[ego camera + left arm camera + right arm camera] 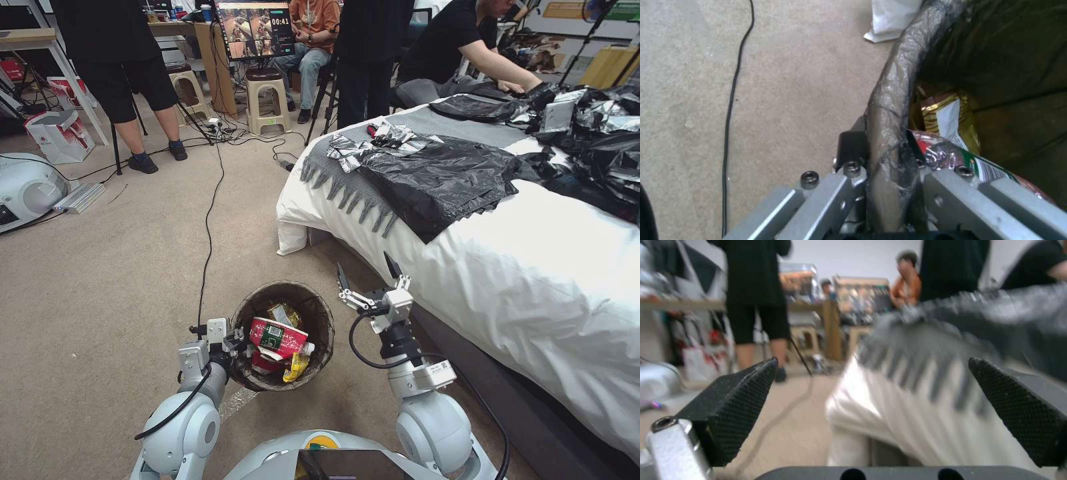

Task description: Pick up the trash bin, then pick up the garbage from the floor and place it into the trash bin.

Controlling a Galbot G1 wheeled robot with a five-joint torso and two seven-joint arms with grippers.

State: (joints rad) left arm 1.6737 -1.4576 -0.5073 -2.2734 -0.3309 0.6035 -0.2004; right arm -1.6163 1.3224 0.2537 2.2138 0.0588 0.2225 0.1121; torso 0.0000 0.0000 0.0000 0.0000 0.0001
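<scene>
The trash bin (321, 313) hangs low in front of me, its dark liner folded over the rim (889, 100). My left gripper (233, 343) is shut on the near-left part of that rim, one finger outside and one inside (885, 156). Garbage lies inside the bin: a crushed red-and-white cup (277, 335) (951, 156) and yellow-gold snack wrappers (285, 313) (947, 116). Just right of the bin, my right gripper (367, 270) is raised, open and empty, pointing toward the bed corner (871, 373).
A white bed (520, 280) fills the right side, with black plastic sheets (440, 177) and a grey fringed blanket (333, 177) on it. A black cable (210, 220) runs across the beige carpet. Stools, tables and standing people are at the back; a white machine (27, 187) sits far left.
</scene>
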